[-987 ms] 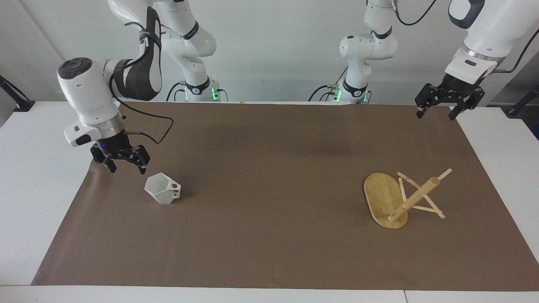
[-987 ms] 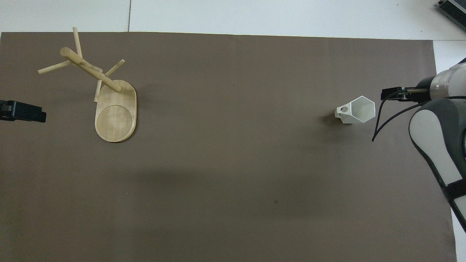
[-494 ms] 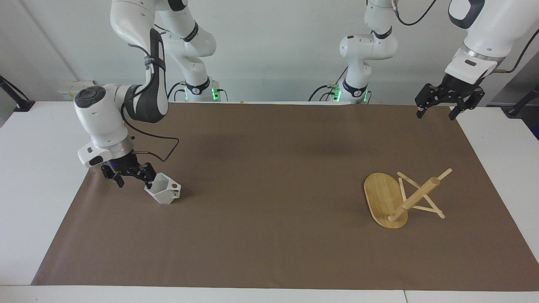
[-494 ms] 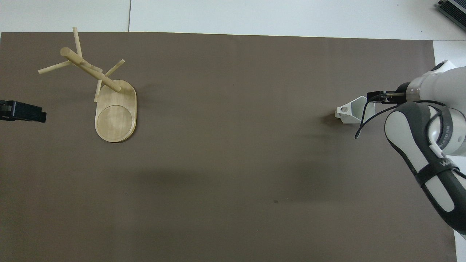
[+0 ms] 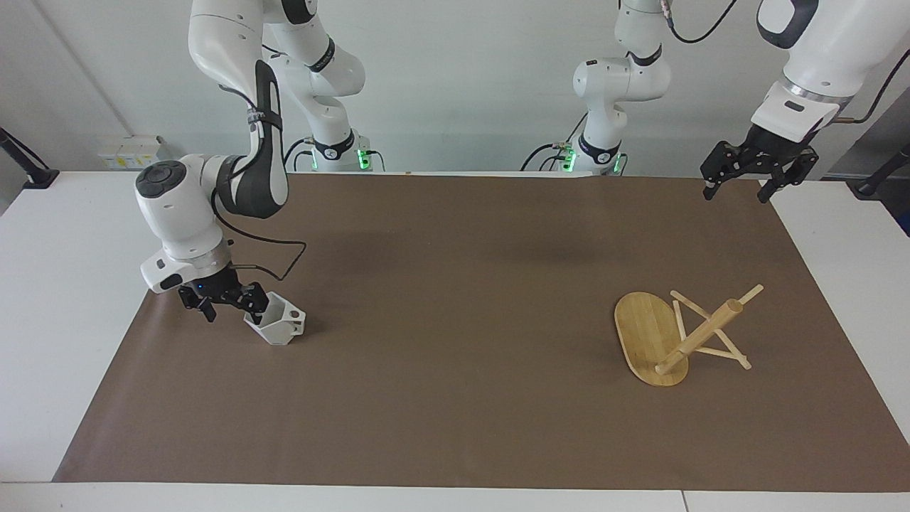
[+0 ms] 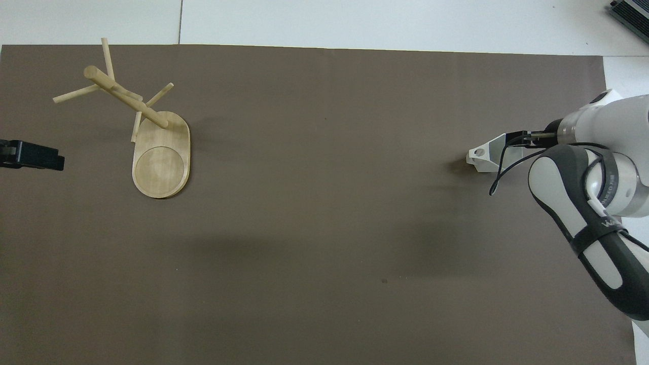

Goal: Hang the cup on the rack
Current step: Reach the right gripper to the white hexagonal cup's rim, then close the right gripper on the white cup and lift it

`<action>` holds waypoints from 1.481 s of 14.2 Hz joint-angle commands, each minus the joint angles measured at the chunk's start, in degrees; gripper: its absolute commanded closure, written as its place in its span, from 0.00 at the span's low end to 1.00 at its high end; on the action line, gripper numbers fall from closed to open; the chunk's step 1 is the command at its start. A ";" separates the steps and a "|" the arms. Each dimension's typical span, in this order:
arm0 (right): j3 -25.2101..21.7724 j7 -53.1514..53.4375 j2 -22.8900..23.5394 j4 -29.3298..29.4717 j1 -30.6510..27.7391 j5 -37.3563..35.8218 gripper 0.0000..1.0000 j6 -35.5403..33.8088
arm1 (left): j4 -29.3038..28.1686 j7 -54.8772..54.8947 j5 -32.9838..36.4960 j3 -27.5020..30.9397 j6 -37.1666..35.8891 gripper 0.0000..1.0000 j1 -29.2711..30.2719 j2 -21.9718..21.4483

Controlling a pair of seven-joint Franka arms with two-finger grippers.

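A brown mat point(image 5: 455, 341) covers most of the white desk point(image 5: 64, 284). The desk's bare margins show around it.

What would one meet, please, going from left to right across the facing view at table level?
right gripper → cup → rack → left gripper, raised over the mat's corner.

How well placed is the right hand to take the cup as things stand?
Probably well: the right hand is open and down at the cup, one finger seemingly inside the rim, and nothing stands between them.
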 commanded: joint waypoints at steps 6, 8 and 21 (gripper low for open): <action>0.49 -1.07 -1.04 -2.79 -0.42 -0.97 0.00 0.07 | -0.80 0.60 -0.77 0.00 -0.41 0.00 0.40 -0.92; 0.40 -3.08 -0.87 -2.71 -0.42 -0.97 0.07 0.42 | -0.80 0.61 -0.77 0.00 -0.41 0.00 0.40 -0.92; 0.22 -4.94 -0.69 -1.30 -0.59 -0.80 0.87 -0.02 | -0.88 0.61 -0.77 0.00 -0.41 0.00 0.40 -0.92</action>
